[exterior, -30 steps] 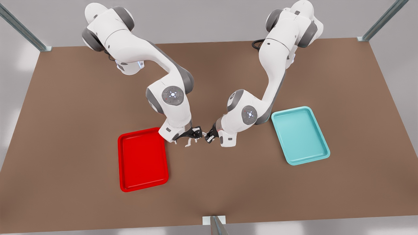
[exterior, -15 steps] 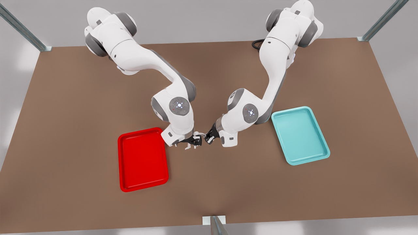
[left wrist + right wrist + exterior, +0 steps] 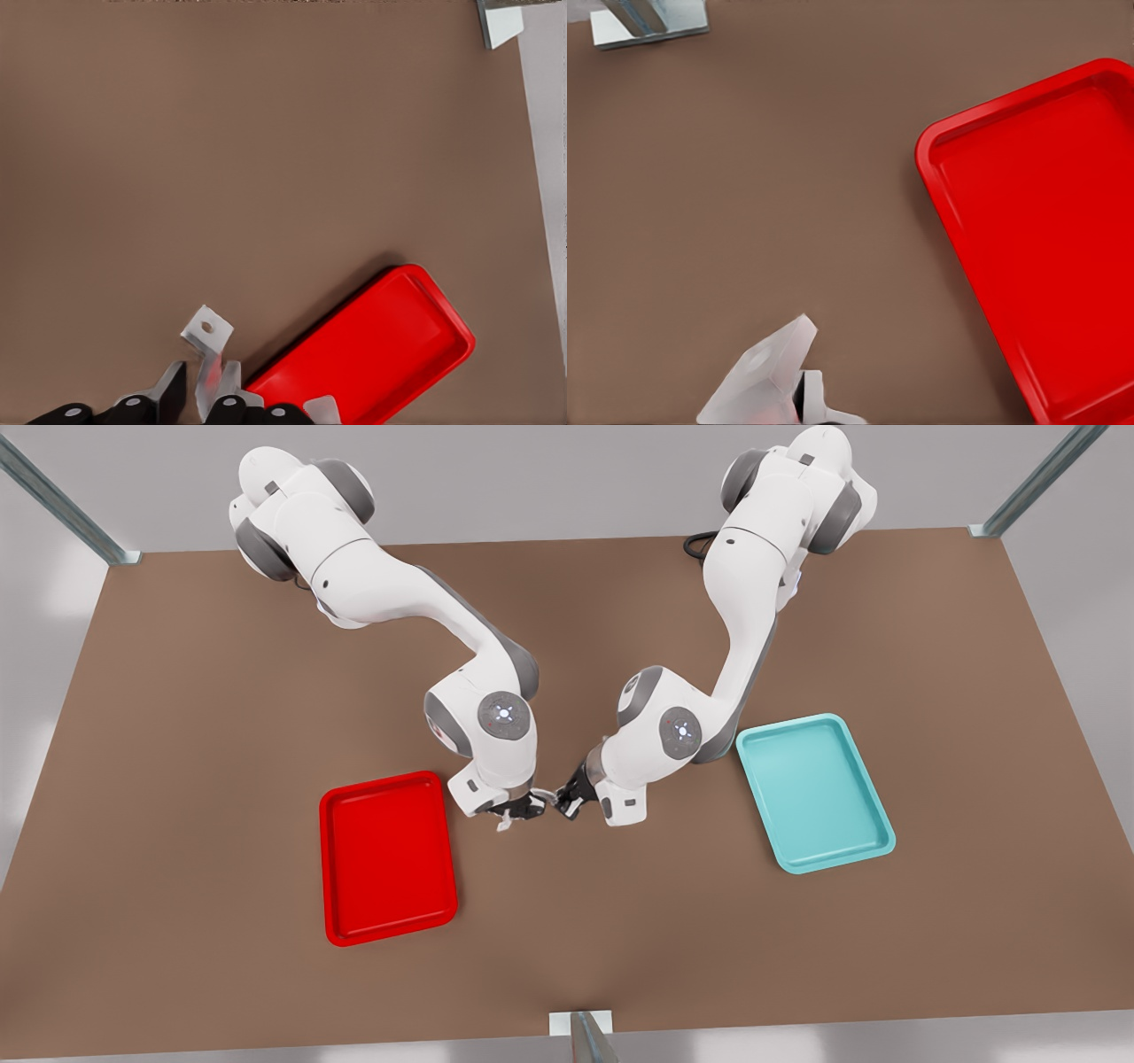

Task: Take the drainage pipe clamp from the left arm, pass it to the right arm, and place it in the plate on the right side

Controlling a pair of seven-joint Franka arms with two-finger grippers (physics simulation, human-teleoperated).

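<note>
Handover stage, mid-table. Both grippers are brought tip to tip between the two trays, well above the table (image 3: 221,779).

Left gripper (image 3: 562,803), on the arm at the front view's right: clenched on the drainage pipe clamp (image 3: 206,329). In the left wrist view the strap is seen pinched between the two fingers (image 3: 170,390), with one holed tab sticking out past them towards the plate (image 3: 390,859).

Right gripper (image 3: 528,809), on the arm at the front view's left: parked right at the clamp, just beside the plate's near corner. In the right wrist view a clamp tab is seen very close to the camera. Whether this gripper is closed on the part cannot be told.

Progress, as judged from this:
- Pick-up by the left arm: done, the clamp is carried off the table.
- Arms brought together for the pass: done.
- Transfer: not confirmed. A grasp by the right gripper and a release by the left are yet to be seen.
- Placement: not done. The plate is bare, and so is the teal tray (image 3: 815,793), which is well apart and not needed.

Remaining travel is expected to be short, since the plate is next to the right gripper. The main risk is judged to be a drop at release, as the part is thin and small.
</note>
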